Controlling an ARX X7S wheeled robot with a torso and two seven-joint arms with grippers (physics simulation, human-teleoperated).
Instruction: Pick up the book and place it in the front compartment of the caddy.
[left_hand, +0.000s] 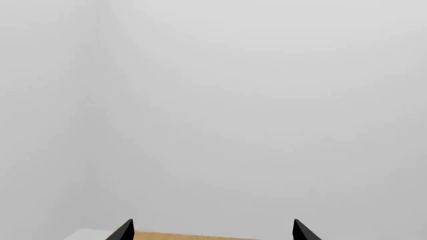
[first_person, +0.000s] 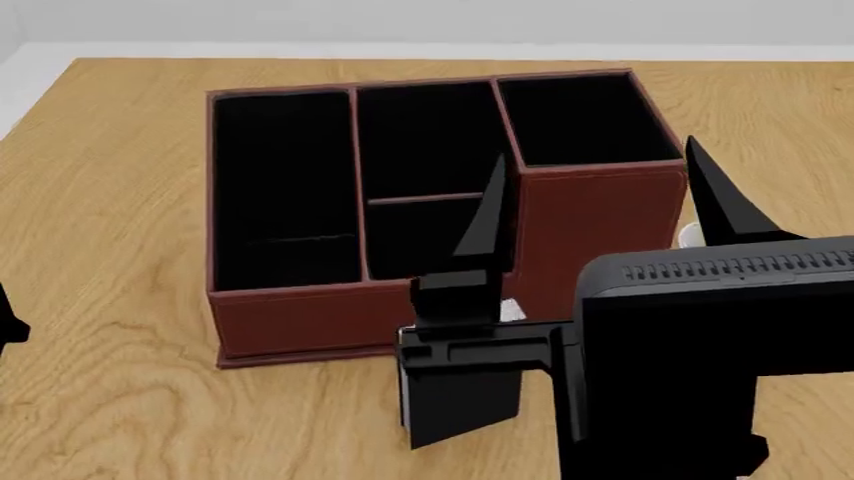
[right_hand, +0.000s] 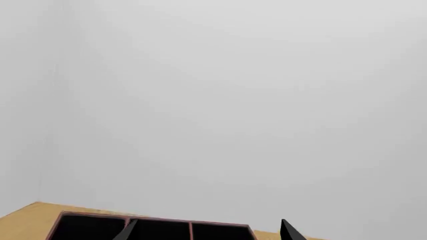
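Note:
The dark red-brown caddy (first_person: 307, 318) stands in the middle of the wooden table, its black compartments empty as far as I see. Its far rim also shows in the right wrist view (right_hand: 153, 219). My right gripper (first_person: 595, 150) hangs open and empty in front of the caddy's right part, fingers pointing up and away. In its own view (right_hand: 209, 231) nothing lies between the tips. A black slab with a pale edge (first_person: 461, 400) shows below the gripper's left finger; it looks like the book, but I cannot tell for sure. My left gripper (left_hand: 215, 231) is open and empty, facing the wall.
A small white patch (first_person: 690, 235), perhaps the mug, peeks out right of the caddy behind my right finger. The wooden table (first_person: 120, 200) runs out to the left and to the front. My right arm's black body (first_person: 707, 370) hides the near right corner.

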